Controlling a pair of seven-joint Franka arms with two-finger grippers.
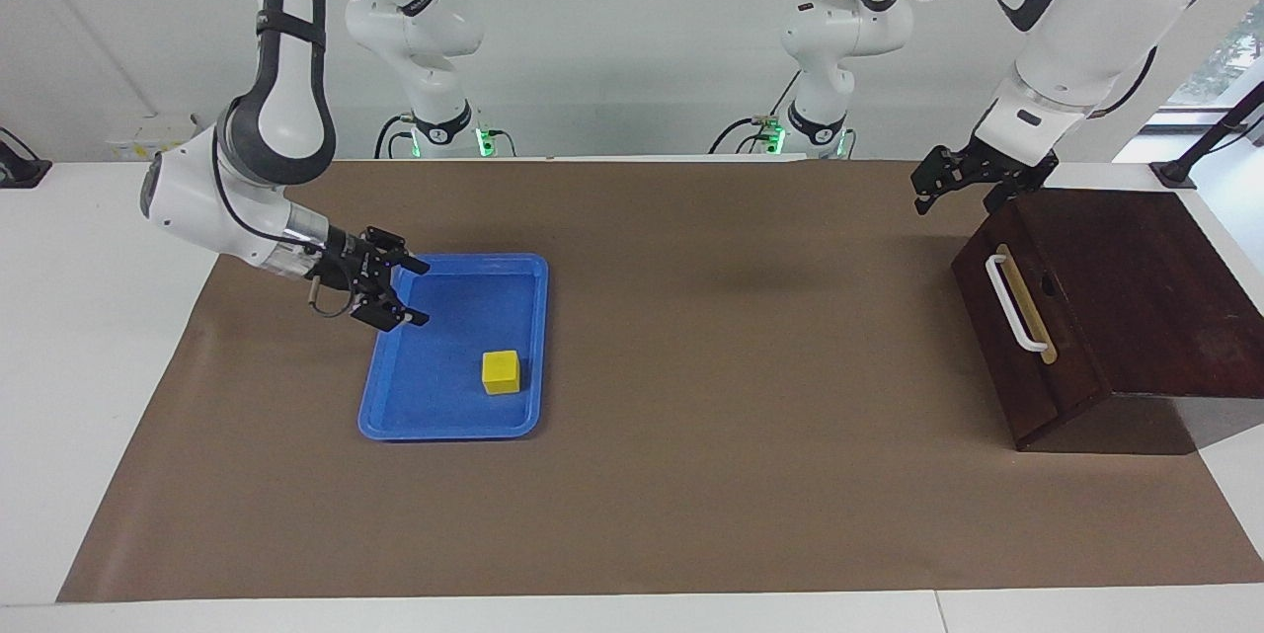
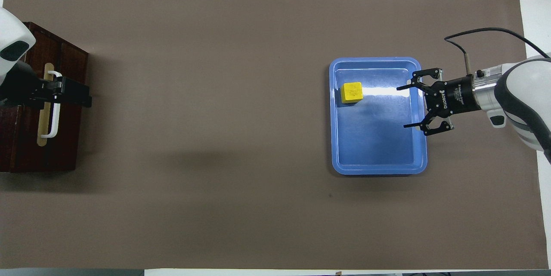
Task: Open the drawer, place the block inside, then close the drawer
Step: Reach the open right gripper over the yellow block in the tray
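The yellow block [image 1: 501,371] [image 2: 351,92] lies in a flat blue tray [image 1: 444,366] [image 2: 374,138], in the part farther from the robots. My right gripper [image 1: 425,293] [image 2: 402,107] is open and empty, over the tray's rim at the right arm's end, apart from the block. The dark wooden drawer [image 1: 1027,356] [image 2: 64,138] is shut in its box [image 1: 1136,287] at the left arm's end; its white handle [image 1: 1012,302] [image 2: 54,112] faces the middle of the table. My left gripper [image 1: 955,203] [image 2: 75,95] is open and empty, up over the box's upper edge above the handle.
A brown mat [image 1: 741,416] covers most of the white table. The box stands upright, its front vertical.
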